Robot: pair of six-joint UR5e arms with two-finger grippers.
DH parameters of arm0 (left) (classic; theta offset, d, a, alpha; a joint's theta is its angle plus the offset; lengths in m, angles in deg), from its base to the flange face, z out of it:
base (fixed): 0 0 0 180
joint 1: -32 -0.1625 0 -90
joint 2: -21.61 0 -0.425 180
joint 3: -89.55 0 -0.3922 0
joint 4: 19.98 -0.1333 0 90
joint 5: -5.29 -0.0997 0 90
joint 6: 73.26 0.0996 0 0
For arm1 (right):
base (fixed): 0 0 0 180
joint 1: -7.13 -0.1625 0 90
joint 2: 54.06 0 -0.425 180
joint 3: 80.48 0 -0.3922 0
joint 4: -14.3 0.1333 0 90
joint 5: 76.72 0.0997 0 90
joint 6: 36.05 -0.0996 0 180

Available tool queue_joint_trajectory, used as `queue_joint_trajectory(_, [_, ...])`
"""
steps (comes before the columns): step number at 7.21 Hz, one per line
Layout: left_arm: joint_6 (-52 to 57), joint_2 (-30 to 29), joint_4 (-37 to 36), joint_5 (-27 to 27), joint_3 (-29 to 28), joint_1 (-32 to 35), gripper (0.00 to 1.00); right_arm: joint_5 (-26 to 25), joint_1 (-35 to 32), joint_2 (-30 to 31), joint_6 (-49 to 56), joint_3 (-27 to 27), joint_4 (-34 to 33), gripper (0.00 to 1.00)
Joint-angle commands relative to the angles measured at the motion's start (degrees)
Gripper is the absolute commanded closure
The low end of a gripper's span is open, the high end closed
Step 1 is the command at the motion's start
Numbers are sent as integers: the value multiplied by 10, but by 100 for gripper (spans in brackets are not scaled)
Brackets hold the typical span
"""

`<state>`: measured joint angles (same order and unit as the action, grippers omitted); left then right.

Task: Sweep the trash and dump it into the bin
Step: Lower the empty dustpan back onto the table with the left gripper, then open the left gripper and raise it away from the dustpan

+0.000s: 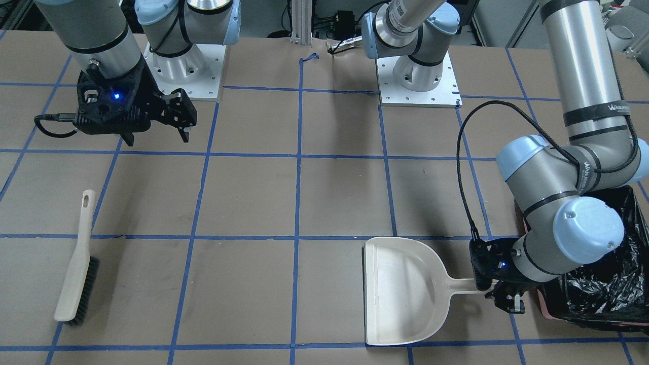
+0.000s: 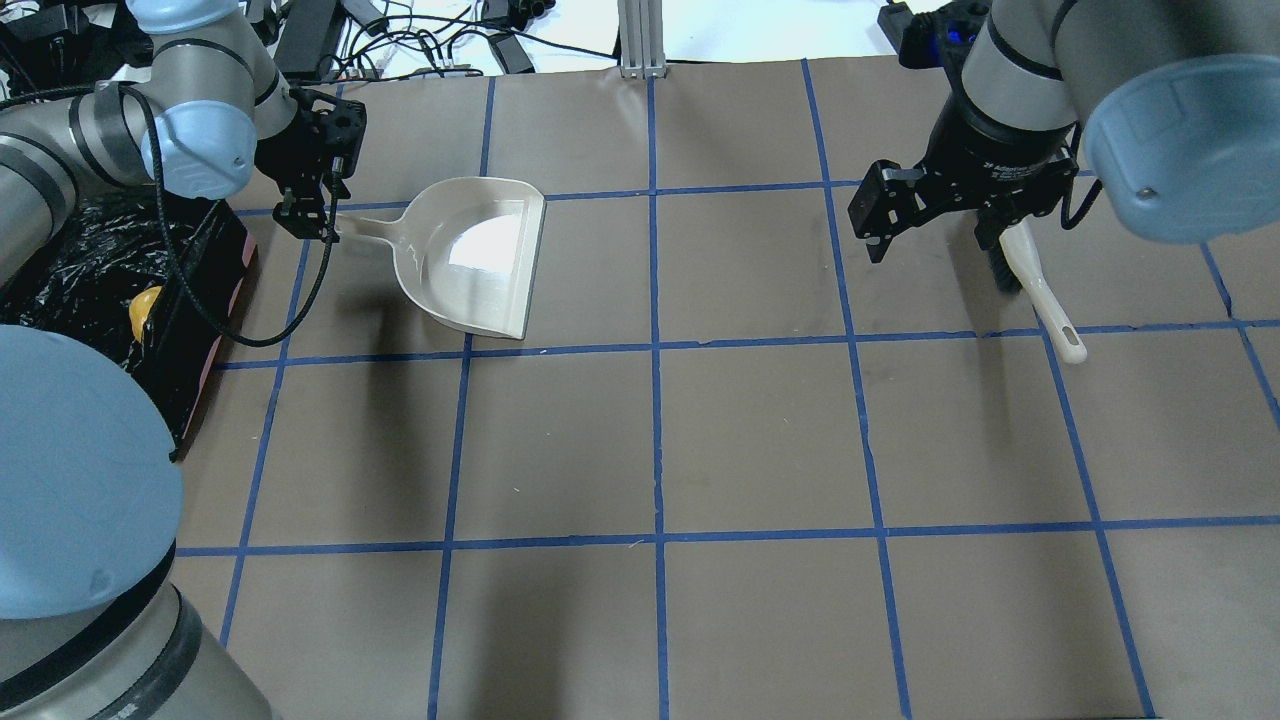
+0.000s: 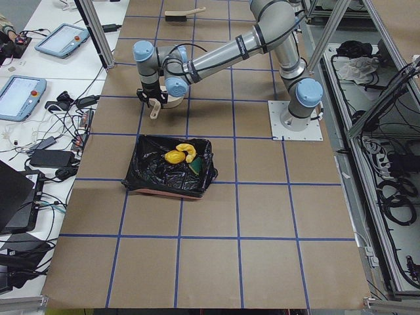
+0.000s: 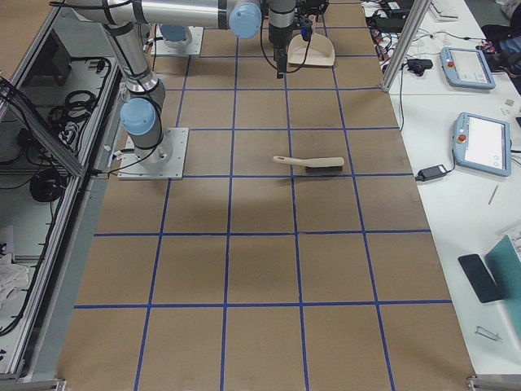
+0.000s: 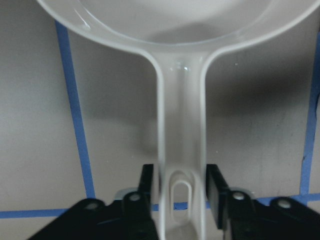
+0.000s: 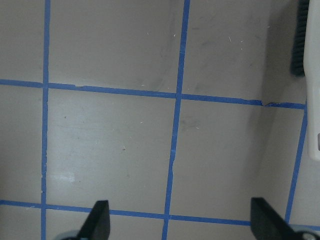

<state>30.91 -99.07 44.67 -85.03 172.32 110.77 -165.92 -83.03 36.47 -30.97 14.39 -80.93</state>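
Observation:
The bin [image 3: 167,190], pinkish and lined with a black bag, stands at the table's left end. The trash lies inside it: a yellow lump [image 3: 174,157], a curved yellow piece beside it and a green-edged sponge [image 3: 197,168]. One yellow piece [image 2: 144,312] shows in the overhead view. A cream dustpan [image 1: 405,294] rests flat on the table, nothing in it. My left gripper [image 5: 180,185] is open over its handle [image 5: 181,125], next to the bin [image 1: 608,294]. My right gripper [image 6: 180,220] hangs open above the table with nothing between its fingers.
A cream hand brush [image 1: 76,274] with dark bristles lies on the table by my right gripper [image 2: 935,235], its handle [image 2: 1045,305] sticking out past the wrist. Blue tape lines grid the brown tabletop. Tablets and cables sit on side benches beyond the table's ends.

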Motion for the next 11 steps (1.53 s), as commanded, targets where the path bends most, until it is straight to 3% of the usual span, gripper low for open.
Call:
queue_joint_trajectory(1, [-20,38,33,24,-4,2,26,0,1,0,-2,0,-1,0])
queue_joint_trajectory(2, [-57,70,69,26,-10,2,27,0,0,0,-2,0,-1,0])
queue_joint_trajectory(3, [-103,101,85,27,-9,2,35,1,0,0,-2,0,-1,0])
queue_joint_trajectory(5, [-180,182,171,18,-13,2,35,1,0,0,-2,0,-2,0])
queue_joint_trajectory(8, [-539,266,241,12,-5,23,32,0,0,0,-2,0,-1,0])
queue_joint_trajectory(9, [-628,273,254,-4,-1,57,26,0,0,0,-2,0,-1,0])
queue_joint_trajectory(10, [-716,276,251,-34,6,93,26,0,0,0,-2,0,-1,0])
queue_joint_trajectory(11, [-812,276,250,-30,8,118,26,0,0,0,-2,0,-1,0])
